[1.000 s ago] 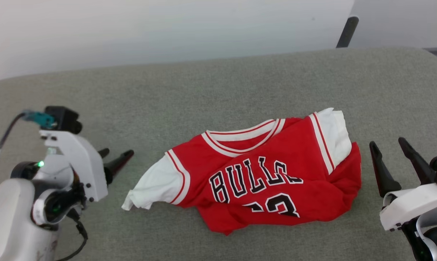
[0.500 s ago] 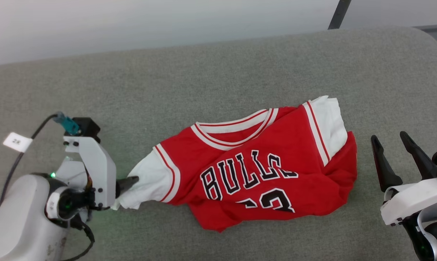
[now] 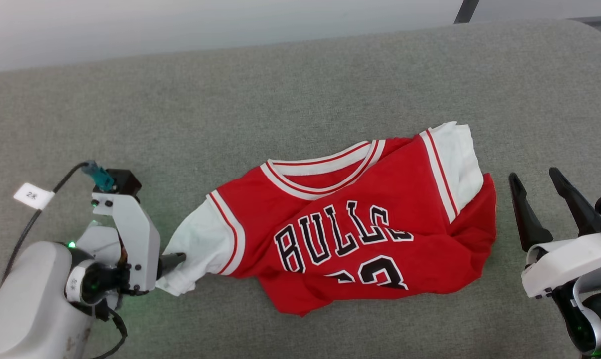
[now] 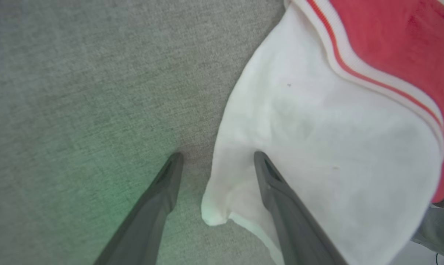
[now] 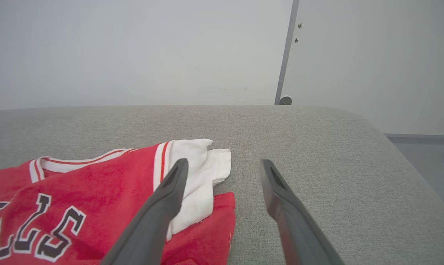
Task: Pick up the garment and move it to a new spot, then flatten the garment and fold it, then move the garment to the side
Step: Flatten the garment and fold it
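I'm looking down on the grey padded surface (image 3: 280,99). Its far edge runs along the pale wall (image 3: 181,25), and it curves off in a rounded corner at the upper right, by a dark post (image 3: 466,10). There's plenty of bare grey beyond the garment (image 3: 360,224) and out to its left, less on my near side.

The garment lies rumpled at centre-right with its collar toward the far edge. The BULLS lettering reads upright to me, and the long axis runs left to right, right end tilted slightly away. One white sleeve (image 3: 201,249) points at my left gripper (image 4: 217,156). That gripper's fingers are spread, one over the sleeve's edge and one over bare grey; contact I can't confirm.

My right gripper (image 3: 532,173) sits just beside the garment's right edge, fingers apart and empty.
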Robot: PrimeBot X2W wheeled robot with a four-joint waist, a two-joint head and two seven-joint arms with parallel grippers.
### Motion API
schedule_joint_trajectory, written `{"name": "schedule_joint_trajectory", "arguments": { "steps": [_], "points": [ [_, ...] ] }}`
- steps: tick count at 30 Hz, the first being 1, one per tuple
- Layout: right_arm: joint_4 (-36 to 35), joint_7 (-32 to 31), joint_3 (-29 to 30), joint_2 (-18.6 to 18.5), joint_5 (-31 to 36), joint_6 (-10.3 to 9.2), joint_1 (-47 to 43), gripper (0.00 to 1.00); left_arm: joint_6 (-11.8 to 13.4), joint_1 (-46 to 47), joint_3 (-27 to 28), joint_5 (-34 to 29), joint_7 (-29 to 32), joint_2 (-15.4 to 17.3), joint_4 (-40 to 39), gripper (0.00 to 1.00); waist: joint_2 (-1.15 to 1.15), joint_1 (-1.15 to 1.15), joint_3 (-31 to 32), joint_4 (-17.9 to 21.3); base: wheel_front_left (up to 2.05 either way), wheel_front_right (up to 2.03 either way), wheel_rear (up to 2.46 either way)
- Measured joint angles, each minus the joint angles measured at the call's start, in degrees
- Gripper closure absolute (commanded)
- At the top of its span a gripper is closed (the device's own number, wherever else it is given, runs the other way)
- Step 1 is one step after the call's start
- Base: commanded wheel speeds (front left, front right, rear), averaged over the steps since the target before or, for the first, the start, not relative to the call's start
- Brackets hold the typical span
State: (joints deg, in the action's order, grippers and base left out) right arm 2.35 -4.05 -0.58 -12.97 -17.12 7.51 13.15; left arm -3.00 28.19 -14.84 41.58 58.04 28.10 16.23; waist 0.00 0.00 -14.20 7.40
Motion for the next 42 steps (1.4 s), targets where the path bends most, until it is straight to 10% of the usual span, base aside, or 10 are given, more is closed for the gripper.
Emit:
{"name": "schedule_joint_trajectory", "arguments": {
  "steps": [6, 8, 9, 10, 22, 42],
  "points": [
    [-0.16, -0.31, -0.37, -0.20, -0.51, 0.00, 0.54, 0.00, -0.81, 1.55, -0.23, 0.40, -1.07, -0.75, 4.10, 0.00, 0.00, 0.00, -0.92, -0.07, 0.00, 0.00, 0.00],
    [-0.27, -0.49, -0.49, -0.36, -0.57, 0.00, 0.64, 0.00, -1.04, 2.19, -0.34, 0.91, -0.56, -1.14, 5.38, 0.41, 0.00, 0.00, -1.14, -0.11, 0.00, 0.00, 0.00],
    [-0.31, -0.60, -0.52, -0.51, -0.65, 0.00, 0.71, 0.00, -1.10, 2.48, -0.46, 1.23, -0.30, -1.43, 5.91, 0.41, 0.00, 0.00, -1.23, -0.18, 0.00, 0.00, 0.00],
    [-0.33, -0.96, -0.56, -0.74, -0.74, 0.00, 0.80, 0.00, -1.63, 2.90, -0.71, 1.52, -0.11, -1.43, 6.17, 1.00, 0.00, 0.00, -1.32, -0.27, 0.00, 0.00, 0.00],
    [1.98, -14.58, -7.75, -8.29, -7.21, 0.01, 9.21, 0.00, -2.97, 5.86, -1.74, 2.53, -2.81, -2.98, 8.98, 1.00, 0.00, 0.00, -2.13, -1.40, 0.00, 0.00, 0.00],
    [28.92, -33.34, -18.42, -18.24, -21.01, 0.00, 33.57, 0.00, -4.55, 14.85, -8.58, 3.23, -7.67, -8.81, 12.02, 1.00, 0.00, 0.00, -6.67, -8.92, 0.00, 0.00, 0.00]
  ]
}}
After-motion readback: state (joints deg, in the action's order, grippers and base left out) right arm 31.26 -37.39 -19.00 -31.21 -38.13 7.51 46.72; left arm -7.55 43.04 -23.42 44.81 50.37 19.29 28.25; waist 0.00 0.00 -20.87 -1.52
